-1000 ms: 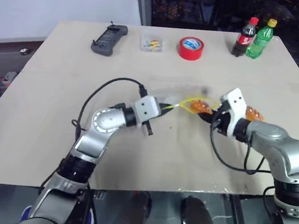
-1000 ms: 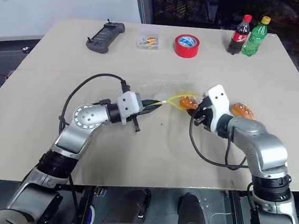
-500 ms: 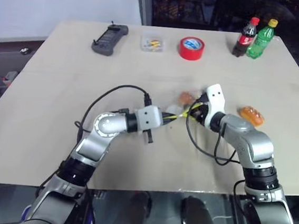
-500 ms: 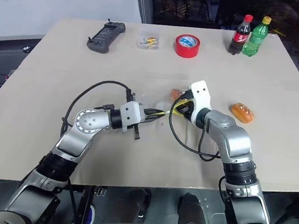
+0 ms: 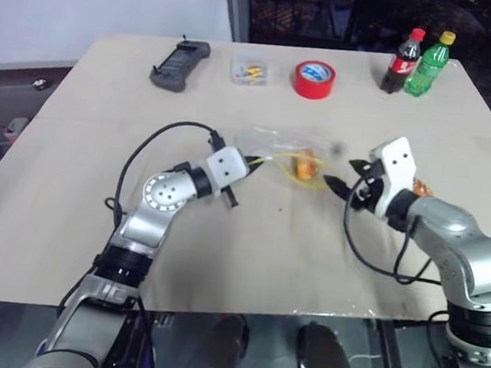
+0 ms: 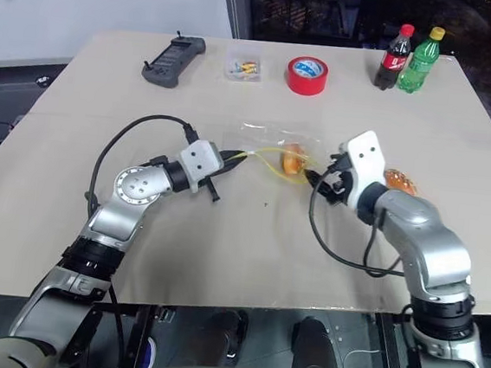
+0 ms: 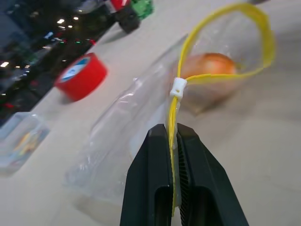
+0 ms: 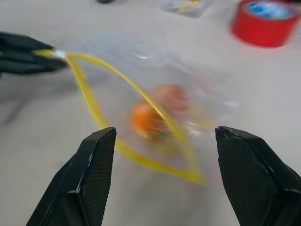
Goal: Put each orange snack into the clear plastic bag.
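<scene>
We see the tabletop (image 5: 72, 176) first, broad and pale. Near its middle lies the clear plastic bag (image 5: 271, 143), its yellow seal strip (image 7: 221, 44) looped open toward the right edge. The left claw (image 7: 173, 141) is pressed together on that strip at the slider end, holding the mouth up. One orange snack (image 5: 304, 165) sits inside the bag, just past the mouth. The second orange snack (image 6: 400, 181) lies on the tabletop toward the right edge, partly hidden behind the right arm. The right claw (image 8: 162, 157) is spread wide and empty, facing the bag's mouth.

We judge the bag limp and slippery (the film will sag wherever it is unsupported), so the stiffer seal strip is the sound place to hold. The snack looks light, soft and glossy; we would take it across its narrow middle, gently.
</scene>
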